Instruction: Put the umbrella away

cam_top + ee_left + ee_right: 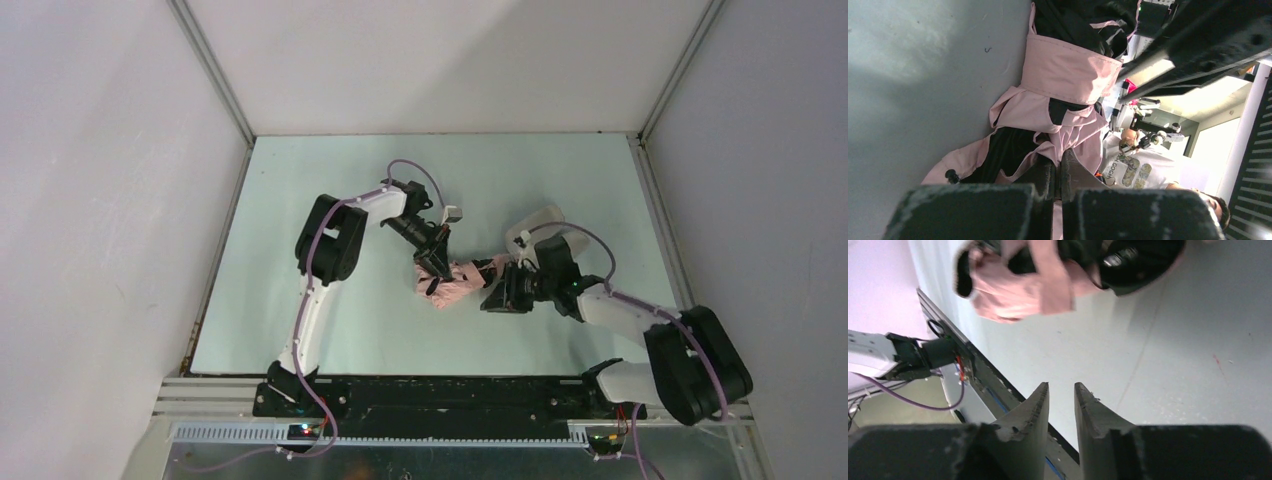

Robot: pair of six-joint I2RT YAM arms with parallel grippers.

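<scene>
black left fingers [1076,176] are pressed together, pinching a fold of the crumpled salmon-pink fabric umbrella [1068,75], which lies mid pale green tabletop [330,340] between both arms. black right fingers [1034,416] stand slightly parted, empty, near it.

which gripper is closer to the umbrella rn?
Left. The left gripper is pinched shut on the pink fabric of the umbrella. The right gripper stands open and empty, apart from it, with the umbrella ahead of its fingertips.

Soft, even light from above; wrist views blur in the foreground, with glare in the left one.
</scene>
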